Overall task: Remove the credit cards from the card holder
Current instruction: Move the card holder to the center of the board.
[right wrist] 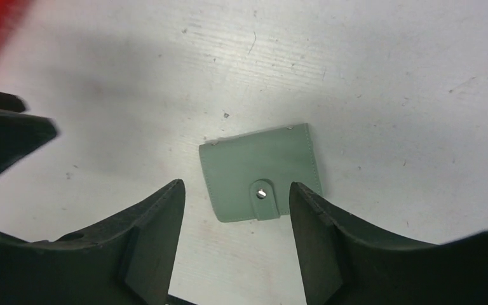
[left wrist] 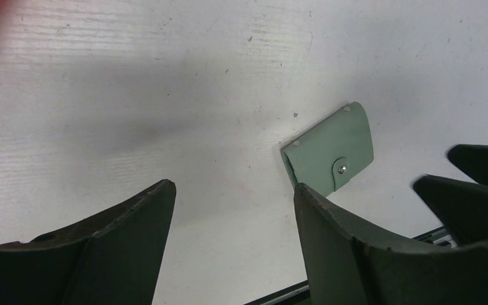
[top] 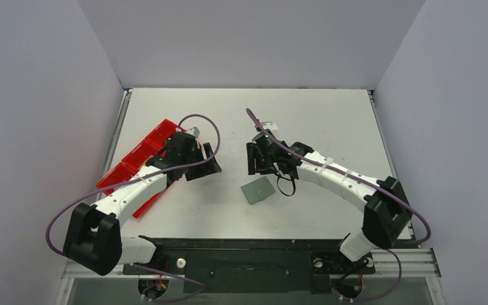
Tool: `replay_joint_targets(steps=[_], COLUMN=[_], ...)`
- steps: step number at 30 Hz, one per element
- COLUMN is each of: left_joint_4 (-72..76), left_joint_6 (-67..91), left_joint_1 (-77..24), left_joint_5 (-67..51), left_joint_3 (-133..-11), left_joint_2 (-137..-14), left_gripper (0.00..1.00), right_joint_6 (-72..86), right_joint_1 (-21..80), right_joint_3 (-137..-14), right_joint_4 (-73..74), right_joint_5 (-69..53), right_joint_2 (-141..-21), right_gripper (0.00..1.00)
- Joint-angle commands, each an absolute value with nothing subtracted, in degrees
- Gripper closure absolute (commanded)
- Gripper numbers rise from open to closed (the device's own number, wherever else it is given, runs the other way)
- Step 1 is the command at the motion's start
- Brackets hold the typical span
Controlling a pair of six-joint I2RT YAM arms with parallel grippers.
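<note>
The card holder [top: 258, 190] is a small grey-green wallet lying flat and closed on the table, its snap tab fastened. It also shows in the left wrist view [left wrist: 330, 150] and in the right wrist view [right wrist: 260, 170]. No credit cards are in view. My left gripper [top: 208, 162] is open and empty, above the table to the left of the wallet; its jaws [left wrist: 232, 190] stand wide apart. My right gripper [top: 258, 164] is open and empty, just behind the wallet; its jaws [right wrist: 236, 189] stand apart beyond the wallet's far edge.
A long red plastic tray [top: 138, 162] lies at the left, partly under my left arm. Grey walls close in the table on three sides. A black rail runs along the near edge [top: 241, 244].
</note>
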State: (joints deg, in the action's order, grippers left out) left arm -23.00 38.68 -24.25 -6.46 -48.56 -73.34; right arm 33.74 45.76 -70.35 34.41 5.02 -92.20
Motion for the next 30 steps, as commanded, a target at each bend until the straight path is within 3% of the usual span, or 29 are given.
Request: replay_joint_targets(steps=[1,4,7,12,15,21,30], left_joint_4=[-17.73,-15.95,-14.60,-12.56,-12.21,-11.67,-10.71], left_joint_6=[39.39,39.72,39.79,39.33,38.63,37.19,39.11], left_joint_1=[-27.32,-30.07,-32.73,-34.97,-35.89,-36.91,-41.27], left_joint_5=[-6.16,-4.86,-3.91,-3.95,-2.65,-1.58,-0.53], left_joint_3=[-50.17,-51.64,-53.69,-56.18,-58.40,-61.17,-58.30], left_joint_2=[-77.72,-82.26,-86.38,-93.17,-95.77,-102.01,-102.01], left_gripper=[0.34,0.38,0.44,0.56,0.58,0.62,0.65], right_joint_6=[41.82,47.13,50.34,54.87,56.61,57.15,53.33], right_joint_1=[45.28,45.23,45.44,46.12,46.05,45.00,38.82], right_joint_3=[-65.71,-56.40,-48.06,-40.80,-38.83,-39.40,-43.49], right_joint_4=[33.41,32.04,29.38,21.37,16.60,12.40,11.35], right_joint_5=[9.67,10.30,9.44,5.92,4.74,4.39,2.15], right_joint_2=[-82.60,-77.17,-73.39,-72.29,-74.20,-80.78,-87.96], right_gripper=[0.44,0.52,0.67,0.79,0.85,0.94,0.96])
